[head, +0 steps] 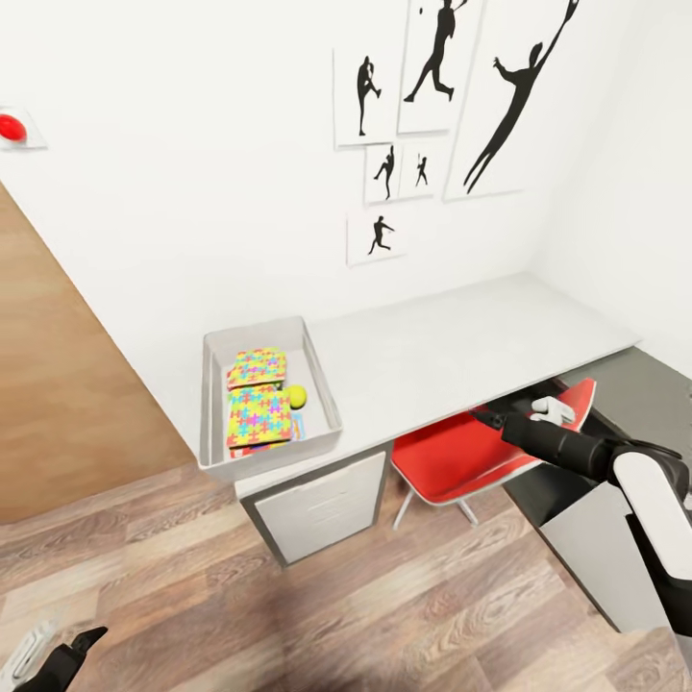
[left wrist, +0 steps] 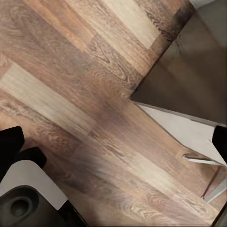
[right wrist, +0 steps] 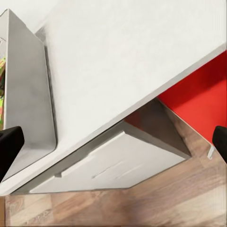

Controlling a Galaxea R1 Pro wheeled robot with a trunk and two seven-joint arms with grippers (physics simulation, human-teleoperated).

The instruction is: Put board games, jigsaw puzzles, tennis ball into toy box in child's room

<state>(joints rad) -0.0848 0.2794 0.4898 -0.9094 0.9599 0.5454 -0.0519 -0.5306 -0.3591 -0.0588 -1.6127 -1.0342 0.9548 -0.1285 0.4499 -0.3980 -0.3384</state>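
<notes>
The grey toy box [head: 216, 404] stands on the left end of the white table [head: 461, 336]. Inside it lie two colourful jigsaw puzzles [head: 257, 368] [head: 258, 418], with the yellow tennis ball [head: 297, 394] beside them. Anything under the puzzles is hidden. My right gripper [head: 483, 416] hangs open at the table's front edge, above the red chair and right of the box. In the right wrist view its fingers [right wrist: 9, 146] are spread wide, facing the box wall [right wrist: 28, 94]. My left gripper [head: 85, 641] is low over the floor, open and empty, with one fingertip [left wrist: 10, 141] dark against the planks.
A red chair [head: 461, 457] is tucked under the table, beside a white drawer unit [head: 317, 509]. A dark cabinet [head: 596, 548] stands at the right, under my right arm. Wooden floor [head: 288, 615] spreads in front, and a brown panel [head: 67, 404] lies to the left.
</notes>
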